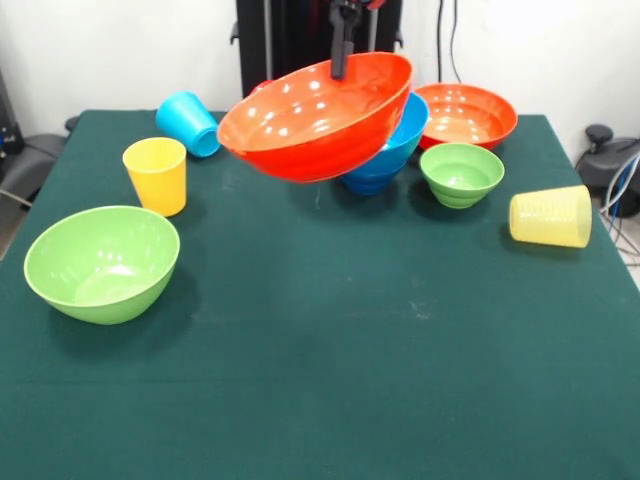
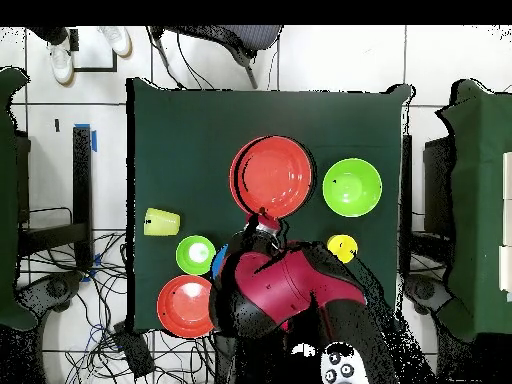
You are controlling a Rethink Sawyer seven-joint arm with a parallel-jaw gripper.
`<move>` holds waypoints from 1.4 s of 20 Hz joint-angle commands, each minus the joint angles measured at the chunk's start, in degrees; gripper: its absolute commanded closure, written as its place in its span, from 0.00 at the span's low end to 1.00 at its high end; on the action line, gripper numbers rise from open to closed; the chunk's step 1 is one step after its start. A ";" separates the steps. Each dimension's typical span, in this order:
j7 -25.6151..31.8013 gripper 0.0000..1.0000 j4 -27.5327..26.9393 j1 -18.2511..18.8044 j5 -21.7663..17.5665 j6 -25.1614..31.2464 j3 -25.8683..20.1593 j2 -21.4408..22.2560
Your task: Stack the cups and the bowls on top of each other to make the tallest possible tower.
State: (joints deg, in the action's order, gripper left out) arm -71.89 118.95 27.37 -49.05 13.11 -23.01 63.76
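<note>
My gripper (image 1: 342,55) is shut on the far rim of a wide orange-red bowl (image 1: 315,115), which hangs tilted above the table; from overhead the bowl (image 2: 272,177) sits just ahead of the gripper (image 2: 264,218). Behind it stands a big blue bowl (image 1: 388,150), partly hidden. A second orange-red bowl (image 1: 463,113) and a small green bowl (image 1: 461,173) sit to the right. The big green bowl (image 1: 102,262) is near left. A yellow cup (image 1: 156,175) stands upright. A light blue cup (image 1: 188,123) and a ribbed pale yellow cup (image 1: 550,216) lie on their sides. No tower shows.
The green tablecloth (image 1: 330,380) covers the whole table. My red arm (image 2: 285,290) hides part of the table from overhead. A person's shoes (image 2: 60,50) and a chair (image 2: 215,40) are beyond the far edge.
</note>
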 commanded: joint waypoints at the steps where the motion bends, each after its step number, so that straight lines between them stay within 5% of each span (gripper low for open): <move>1: 4.70 1.00 6.60 3.95 2.15 4.51 -8.73 -1.69; 10: 6.83 1.00 12.28 10.20 10.40 6.56 -20.54 2.72; 28: 6.93 1.00 17.11 13.14 7.77 9.32 -26.94 6.19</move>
State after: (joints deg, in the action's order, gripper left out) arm -71.89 131.83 40.43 -40.32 13.46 -46.07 70.37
